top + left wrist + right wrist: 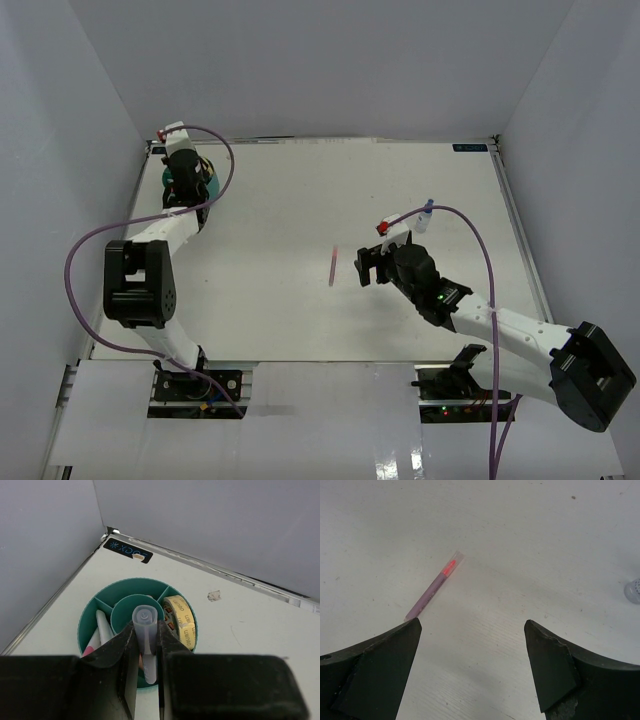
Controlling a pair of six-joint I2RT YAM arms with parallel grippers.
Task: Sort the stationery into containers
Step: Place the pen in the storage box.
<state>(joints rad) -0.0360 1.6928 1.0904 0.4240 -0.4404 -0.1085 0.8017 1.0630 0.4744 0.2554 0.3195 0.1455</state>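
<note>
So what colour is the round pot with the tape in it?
The pot is teal; the left wrist view shows it best.

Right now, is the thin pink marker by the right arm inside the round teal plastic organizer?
Out: the thin pink marker lies flat on the white table, ahead of the open right gripper.
</note>
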